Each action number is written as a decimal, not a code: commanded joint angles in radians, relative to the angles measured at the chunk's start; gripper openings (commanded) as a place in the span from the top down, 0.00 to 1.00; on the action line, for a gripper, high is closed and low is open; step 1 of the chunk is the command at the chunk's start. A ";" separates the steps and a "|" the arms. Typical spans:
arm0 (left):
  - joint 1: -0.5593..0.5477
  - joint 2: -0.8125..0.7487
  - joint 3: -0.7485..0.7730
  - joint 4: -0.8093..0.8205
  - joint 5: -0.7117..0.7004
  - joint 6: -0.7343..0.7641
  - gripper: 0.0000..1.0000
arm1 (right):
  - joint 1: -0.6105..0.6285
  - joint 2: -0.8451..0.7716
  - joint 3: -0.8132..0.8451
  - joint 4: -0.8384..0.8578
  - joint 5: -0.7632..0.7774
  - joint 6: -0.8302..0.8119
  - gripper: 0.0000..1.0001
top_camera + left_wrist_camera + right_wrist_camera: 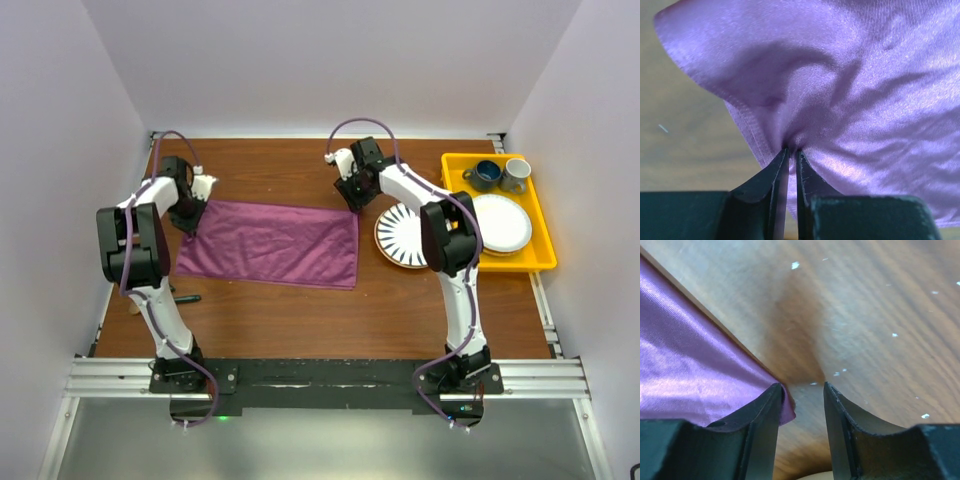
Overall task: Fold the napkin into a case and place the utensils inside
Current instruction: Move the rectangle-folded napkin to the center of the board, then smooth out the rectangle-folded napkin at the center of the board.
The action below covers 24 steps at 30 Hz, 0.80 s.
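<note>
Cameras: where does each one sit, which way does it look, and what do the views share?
Top: above and behind, looking down on table; left arm and right arm show.
Left wrist: looks along left claw, shut on napkin.
Right wrist: looks down past open right claw at table.
Shared: all three show the napkin.

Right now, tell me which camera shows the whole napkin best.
The top external view: the napkin lies there complete, a flat purple rectangle. The left wrist view shows only a bunched, pinched patch; the right wrist view, just one corner.
</note>
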 commanded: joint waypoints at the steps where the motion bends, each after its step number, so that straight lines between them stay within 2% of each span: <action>1: 0.002 0.097 0.088 0.045 0.060 -0.014 0.84 | -0.007 -0.026 0.115 -0.033 -0.047 0.095 0.55; 7: 0.014 0.017 0.162 -0.039 0.139 -0.020 0.79 | -0.006 -0.088 0.147 -0.059 -0.170 0.140 0.53; 14: 0.025 -0.046 0.073 -0.089 0.150 -0.010 0.79 | 0.027 -0.109 0.075 -0.088 -0.276 0.141 0.55; 24: 0.094 -0.051 -0.037 -0.040 0.167 -0.042 0.78 | 0.043 -0.047 -0.006 -0.087 -0.242 0.063 0.60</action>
